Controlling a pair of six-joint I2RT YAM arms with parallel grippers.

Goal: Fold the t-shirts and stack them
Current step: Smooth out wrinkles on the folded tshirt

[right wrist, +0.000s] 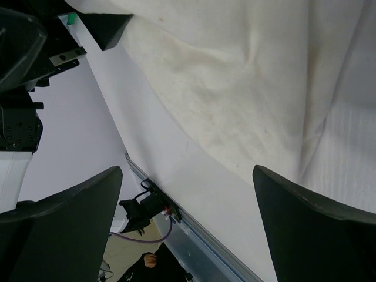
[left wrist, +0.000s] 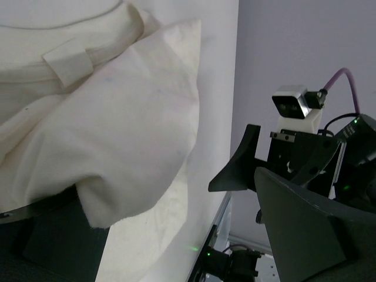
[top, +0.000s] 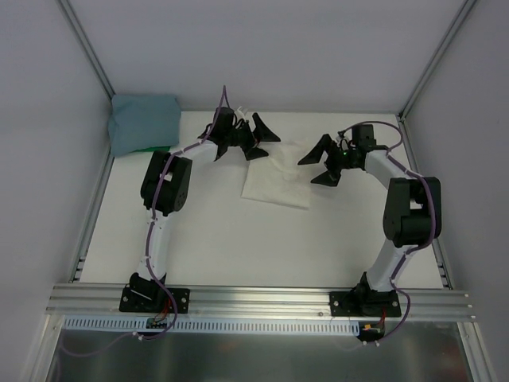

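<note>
The white table (top: 238, 247) lies under the cream t-shirt (top: 278, 181), which sits between the two arms. The left arm (top: 165, 185) rises on the left and near side of the cream t-shirt and reaches in toward its far-left corner. The right arm (top: 409, 208) stands to the shirt's right and bends back toward its right edge.

The cream t-shirt is a loosely folded, roughly square bundle lying on the table. The left wrist view shows its collar band and a small sewn tab. The right wrist view shows wrinkles and faint marks in the cloth. The teal t-shirt (top: 143, 121) is a roughly rectangular folded pile to the far left of the cream t-shirt, well apart from it and beyond the left arm's elbow.

The left gripper (top: 261, 140) is at the cream t-shirt's far-left corner with its jaws spread wide. In its wrist view a drooping flap of the cream cloth covers part of one finger (left wrist: 41, 247), while the other finger stands off the shirt's edge. Whether the covered finger touches the cloth cannot be told. The right gripper (top: 321, 165) is just beside the cream t-shirt's right edge, also spread wide with nothing pinched. Its wrist view shows both fingers far apart, with the cream cloth beyond them.
</note>
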